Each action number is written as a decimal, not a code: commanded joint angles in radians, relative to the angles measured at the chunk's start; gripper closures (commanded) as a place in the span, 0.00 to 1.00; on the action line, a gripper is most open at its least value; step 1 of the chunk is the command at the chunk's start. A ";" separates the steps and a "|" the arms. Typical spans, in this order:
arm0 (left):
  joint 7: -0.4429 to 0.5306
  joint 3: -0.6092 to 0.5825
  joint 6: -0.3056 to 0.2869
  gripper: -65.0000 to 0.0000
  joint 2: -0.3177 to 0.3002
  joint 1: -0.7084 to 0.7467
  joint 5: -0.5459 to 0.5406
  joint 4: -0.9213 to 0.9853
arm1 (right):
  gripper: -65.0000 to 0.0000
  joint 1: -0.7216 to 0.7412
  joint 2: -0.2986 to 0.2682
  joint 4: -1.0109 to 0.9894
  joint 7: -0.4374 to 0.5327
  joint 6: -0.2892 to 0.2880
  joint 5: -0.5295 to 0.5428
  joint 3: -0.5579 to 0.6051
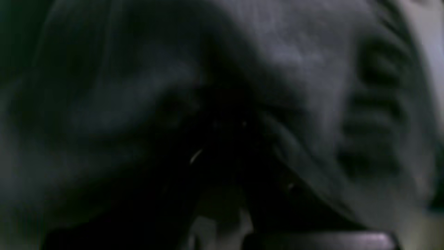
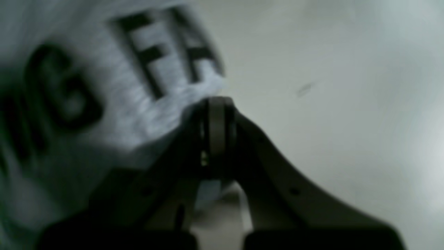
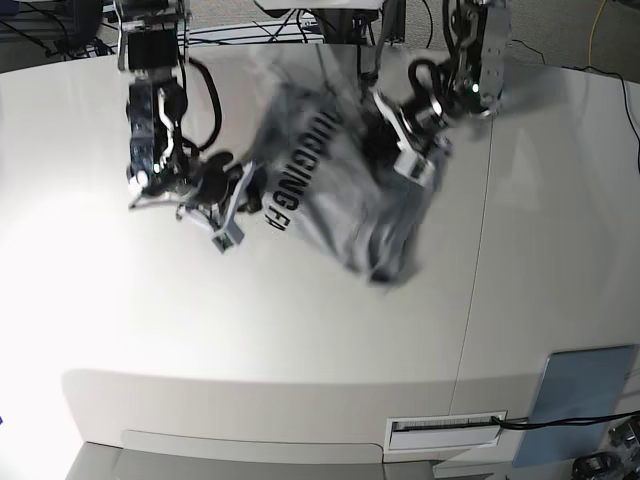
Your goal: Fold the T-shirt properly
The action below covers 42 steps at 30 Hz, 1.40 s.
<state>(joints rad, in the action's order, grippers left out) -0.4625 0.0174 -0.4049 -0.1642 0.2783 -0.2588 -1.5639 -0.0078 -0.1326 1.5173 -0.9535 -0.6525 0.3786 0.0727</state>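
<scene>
The heather-grey T-shirt point(image 3: 330, 190) hangs bunched between both arms above the white table point(image 3: 200, 320), blurred by motion, with its black block lettering facing up on the left part. My right gripper point(image 3: 252, 190) is at the lettered edge. In the right wrist view its fingertips point(image 2: 216, 104) are shut on the T-shirt point(image 2: 104, 86) beside the letters. My left gripper point(image 3: 385, 135) is buried in the cloth at the shirt's upper right. Dark folds of the T-shirt point(image 1: 295, 69) fill the left wrist view and hide the fingers there.
A bluish-grey flat panel point(image 3: 583, 392) lies at the table's front right corner. A seam point(image 3: 478, 260) runs down the table right of the shirt. Cables point(image 3: 260, 35) lie behind the back edge. A labelled slot point(image 3: 445, 430) sits at the front edge.
</scene>
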 commanded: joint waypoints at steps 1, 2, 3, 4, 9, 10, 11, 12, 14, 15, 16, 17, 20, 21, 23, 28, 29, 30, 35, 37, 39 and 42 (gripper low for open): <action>-0.072 0.014 0.073 1.00 -0.019 0.000 0.112 0.017 | 1.00 -0.031 0.000 0.026 -0.031 -0.022 0.009 0.006; -0.051 0.018 0.072 1.00 -0.019 -0.011 0.119 0.017 | 1.00 -0.060 0.003 0.048 -0.029 -0.032 0.027 0.007; -0.032 0.020 0.072 1.00 -0.019 -0.023 0.118 0.017 | 1.00 -0.088 0.006 0.072 -0.027 -0.041 0.043 0.007; -0.019 0.020 0.072 1.00 -0.019 -0.034 0.118 0.017 | 1.00 -0.114 0.010 0.097 -0.022 -0.046 0.056 0.007; 0.011 0.020 0.072 1.00 -0.019 -0.086 0.117 0.016 | 1.00 -0.220 0.019 0.217 -0.014 -0.046 0.080 0.006; 0.011 0.020 0.072 1.00 -0.019 -0.094 0.117 0.016 | 1.00 -0.238 0.019 0.243 -0.014 -0.046 0.083 0.005; 0.011 0.020 0.072 1.00 -0.019 -0.099 0.117 0.015 | 1.00 -0.256 0.018 0.272 -0.015 -0.046 0.084 0.002; 0.011 0.020 0.072 1.00 -0.019 -0.099 0.117 0.008 | 1.00 -0.273 0.019 0.300 -0.015 -0.046 0.084 -0.006; 0.011 0.020 0.073 1.00 -0.019 -0.091 0.117 -0.020 | 1.00 -0.304 0.019 0.359 -0.012 -0.046 0.084 -0.043; 0.011 0.021 0.074 1.00 -0.019 -0.081 0.117 -0.039 | 1.00 -0.318 0.019 0.385 -0.005 -0.038 0.084 -0.074; 0.011 0.024 0.081 1.00 -0.019 -0.069 0.117 -0.061 | 1.00 -0.332 0.019 0.409 0.010 -0.026 0.084 -0.114; 0.012 0.030 0.096 1.00 -0.019 -0.054 0.116 -0.087 | 1.00 -0.345 0.019 0.429 0.026 -0.021 0.084 -0.163; 0.015 0.062 0.124 1.00 -0.019 0.000 0.117 -0.168 | 1.00 -0.372 0.018 0.475 0.039 -0.021 0.112 -0.325; 0.014 0.076 0.117 1.00 -0.019 0.024 0.116 -0.198 | 1.00 -0.379 0.018 0.484 0.033 -0.025 0.139 -0.377; 0.014 0.099 0.062 1.00 -0.019 0.076 0.113 -0.259 | 1.00 -0.392 0.019 0.492 0.005 -0.046 0.200 -0.473; 0.014 0.149 -0.065 1.00 -0.019 0.245 0.112 -0.405 | 1.00 -0.420 0.019 0.492 -0.090 -0.046 0.310 -0.678; 0.014 0.161 -0.068 1.00 -0.019 0.282 0.107 -0.429 | 1.00 -0.429 0.019 0.492 -0.105 -0.046 0.339 -0.720; 0.016 0.173 -0.068 1.00 -0.019 0.318 0.101 -0.451 | 1.00 -0.441 0.019 0.492 -0.121 -0.046 0.373 -0.763; 0.018 0.219 -0.067 1.00 -0.019 0.462 0.099 -0.519 | 1.00 -0.508 0.019 0.492 -0.177 -0.046 0.540 -0.951; 0.018 0.227 -0.065 1.00 -0.019 0.504 0.103 -0.518 | 1.00 -0.534 0.019 0.492 -0.198 -0.046 0.586 -1.010; 0.018 0.228 -0.064 1.00 -0.019 0.545 0.102 -0.518 | 1.00 -0.557 0.019 0.492 -0.217 -0.046 0.619 -1.061; 0.018 0.228 -0.084 1.00 -0.019 0.601 0.102 -0.518 | 1.00 -0.587 0.019 0.492 -0.241 -0.046 0.640 -1.116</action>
<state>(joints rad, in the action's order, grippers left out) -0.4686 0.2436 -0.4850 -0.1799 0.8688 -0.1421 -2.0644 -0.5880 -0.0998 1.9923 -1.2091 -0.6968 0.9970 -1.0355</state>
